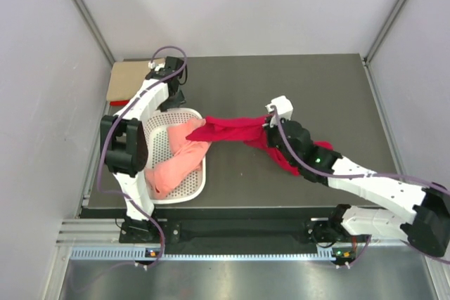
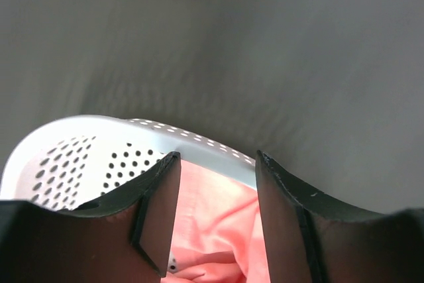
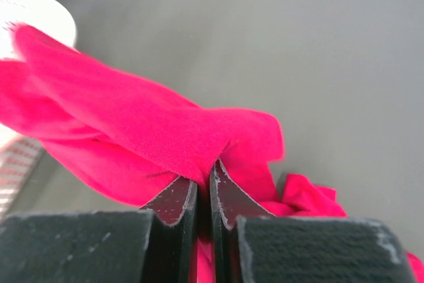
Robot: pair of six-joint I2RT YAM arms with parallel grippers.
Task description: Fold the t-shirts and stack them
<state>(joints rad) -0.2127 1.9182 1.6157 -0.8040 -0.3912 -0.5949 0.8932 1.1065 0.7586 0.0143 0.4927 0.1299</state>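
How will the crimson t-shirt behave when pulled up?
Probably floppy: the crimson t-shirt sags in folds between the right tool and the basket rim. Likely light, since a small pinch holds it. Its loose end may drag.

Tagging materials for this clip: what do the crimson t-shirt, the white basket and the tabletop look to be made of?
The crimson t-shirt looks like soft knit cloth, matte: a fine weave shows and it drapes in folds. The white basket is likely moulded plastic: smooth, with a slight sheen and rows of round holes. The tabletop is dark grey, matte and even; whether it is a mat or laminate, I cannot tell.
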